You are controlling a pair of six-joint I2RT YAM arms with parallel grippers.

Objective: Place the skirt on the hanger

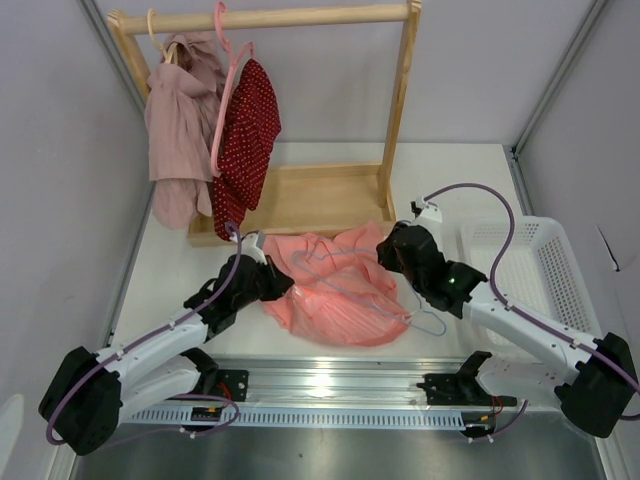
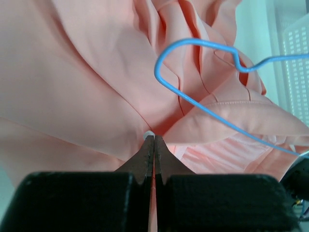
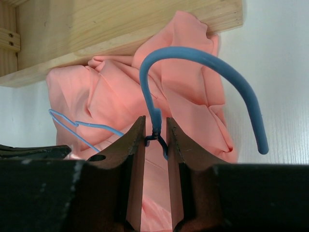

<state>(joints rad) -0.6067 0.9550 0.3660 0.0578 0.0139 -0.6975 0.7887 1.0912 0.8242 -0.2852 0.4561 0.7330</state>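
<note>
The skirt (image 1: 335,290) lies crumpled at mid-frame on the surface (image 1: 450,190), the hanger (image 3: 203,54) lying across it. The right claw (image 3: 155,129) grips the hanger's neck under the hook; the left claw (image 2: 154,138) is clenched, apparently pinching a skirt fold. The left should lift the waistband open and taut while the right slides the wire in slowly, avoiding snags.

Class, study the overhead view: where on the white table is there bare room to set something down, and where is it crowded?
Bare: the back-right patch of the white table, between the wooden garment rack and the white plastic basket. Crowded: the middle, where the salmon-pink skirt, light-blue wire hanger, left arm and right arm meet.
</note>
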